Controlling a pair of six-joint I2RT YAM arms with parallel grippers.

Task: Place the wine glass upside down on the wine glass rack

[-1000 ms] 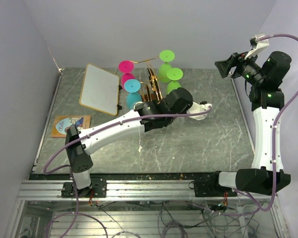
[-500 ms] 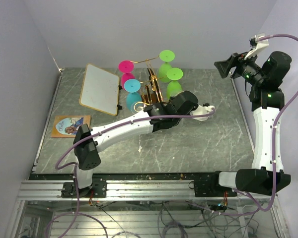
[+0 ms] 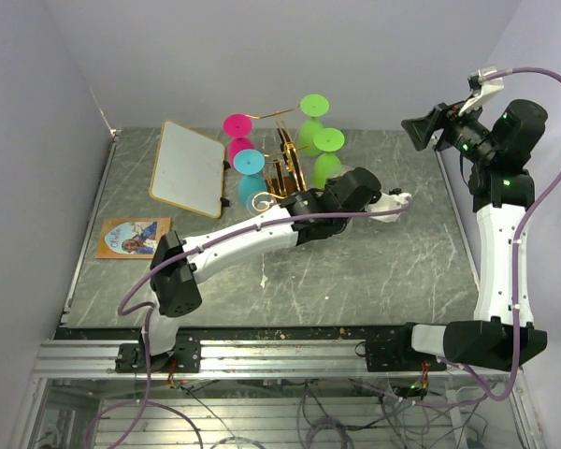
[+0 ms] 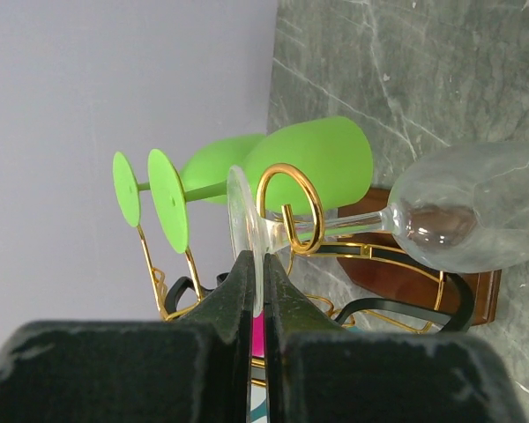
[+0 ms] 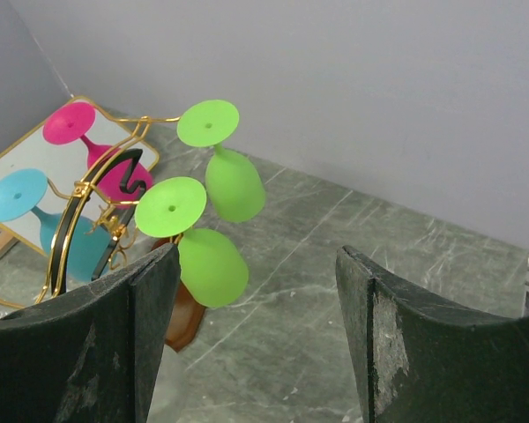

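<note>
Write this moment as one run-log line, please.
left gripper: shut on wine glass foot | stem: at wine glass rack scroll arm, not released | right gripper: open, raised, holding nothing

No readable writing anywhere; the picture card (image 3: 133,237) shows only blurred, illegible print.

Bright, even light, soft faint shadows; wrist views show their near fingers (image 5: 70,352) slightly blurred.

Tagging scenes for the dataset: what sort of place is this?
Probably a lab robot cell, not a home or bar: bare aluminium rail with loose wiring below it, plain grey walls boxing in the marble-look table.
</note>
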